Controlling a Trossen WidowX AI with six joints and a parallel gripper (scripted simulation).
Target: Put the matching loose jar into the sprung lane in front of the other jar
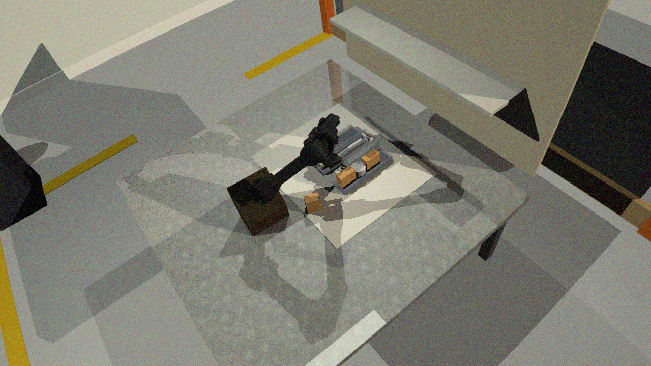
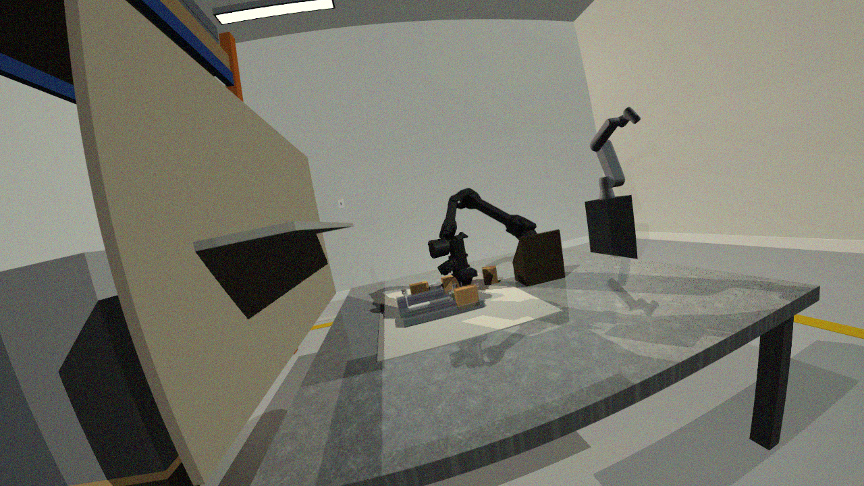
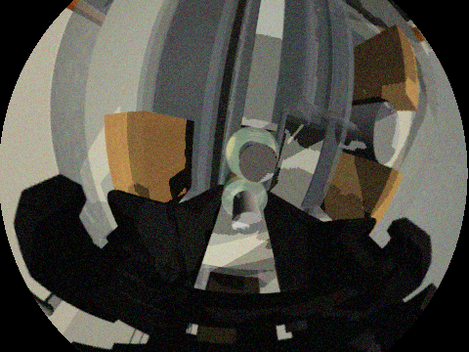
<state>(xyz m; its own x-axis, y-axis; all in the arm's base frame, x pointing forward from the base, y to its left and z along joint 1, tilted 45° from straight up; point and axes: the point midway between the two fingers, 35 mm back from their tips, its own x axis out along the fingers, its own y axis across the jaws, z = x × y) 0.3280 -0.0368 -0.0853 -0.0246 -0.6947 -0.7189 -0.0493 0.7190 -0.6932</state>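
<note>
Held jar: a small pale green jar with a grey lid (image 3: 244,201), clenched between the gripper's (image 3: 242,223) two dark fingers and hanging straight below the wrist.
Jar in the lane: a matching pale green jar (image 3: 253,156), straight ahead of the held one; from the wrist view the two look touching or nearly so, but I cannot tell which.
Lane: a narrow grey channel (image 3: 264,81) running directly away from the gripper, its long axis in line with the two jars.
Key relation: held jar, lane jar and channel lie along one line straight ahead of the gripper, so the push should, as I judge it, go straight along that line.
Pusher plate: just behind the lane jar; too blurred to pick out clearly.
Front stop: hidden under the gripper and held jar; whether the held jar has passed it cannot be told.
Rack: a grey tray (image 1: 385,160) under and to the right of the gripper.
Boxes: one brown box (image 3: 145,152) left of the fingers, two brown boxes (image 3: 360,186) (image 3: 385,68) to the right, with a white can (image 3: 386,136) between them.
Risk: letting go before the held jar sits behind the stop would probably let the spring shove the row out.
</note>
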